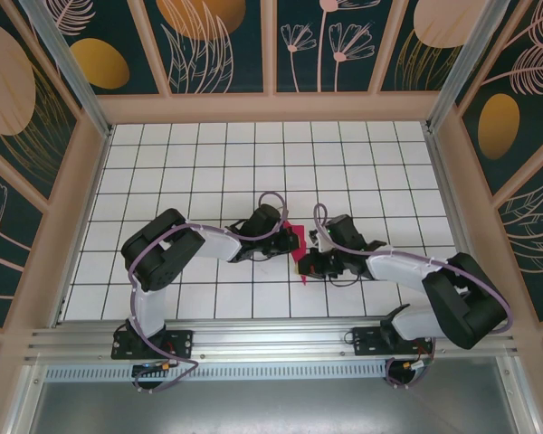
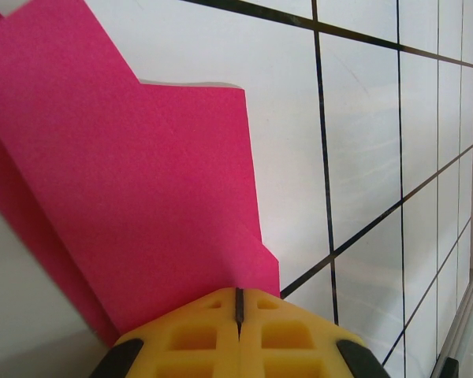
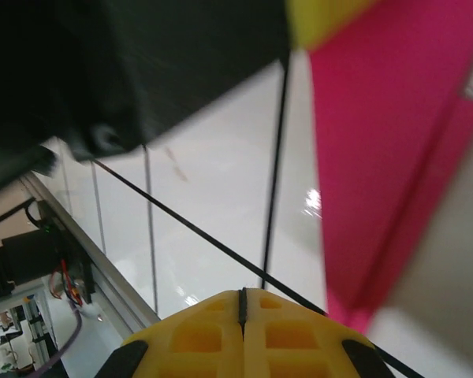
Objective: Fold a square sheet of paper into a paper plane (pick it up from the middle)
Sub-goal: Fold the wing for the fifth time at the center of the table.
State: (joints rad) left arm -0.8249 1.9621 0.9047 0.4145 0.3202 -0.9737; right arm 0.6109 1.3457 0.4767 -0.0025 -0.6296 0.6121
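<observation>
We record the square sheet of paper (image 1: pixel 298 240) near the middle of the white gridded table (image 1: pixel 190 163), just toward 4 o'clock from its centre in the top view. It is not lying as a flat square. It is folded into overlapping layers, with a narrow point directed to 6 o'clock, toward the arm bases.

The left gripper (image 1: pixel 288 237) sits at the paper's 9 o'clock side, touching it. In the left wrist view its yellow fingers (image 2: pixel 197 342) are pressed together, with only a thin seam between them. The paper (image 2: pixel 142 197) meets their tips and spreads from there toward 11 o'clock, showing a stepped upper edge and a second layer along its left side. We cannot tell whether a layer is pinched at the tips or merely pressed beneath them.

The right gripper (image 1: pixel 305 262) stands at the paper's 5 o'clock side, close against it. In the right wrist view its yellow fingers (image 3: pixel 197 339) are likewise fully closed on each other. The paper (image 3: pixel 378 157) appears blurred at 2 o'clock from the tips, and its lower point ends just beside them. The left gripper's black body lies at 10 o'clock, its yellow fingertip at the paper's upper edge.
</observation>
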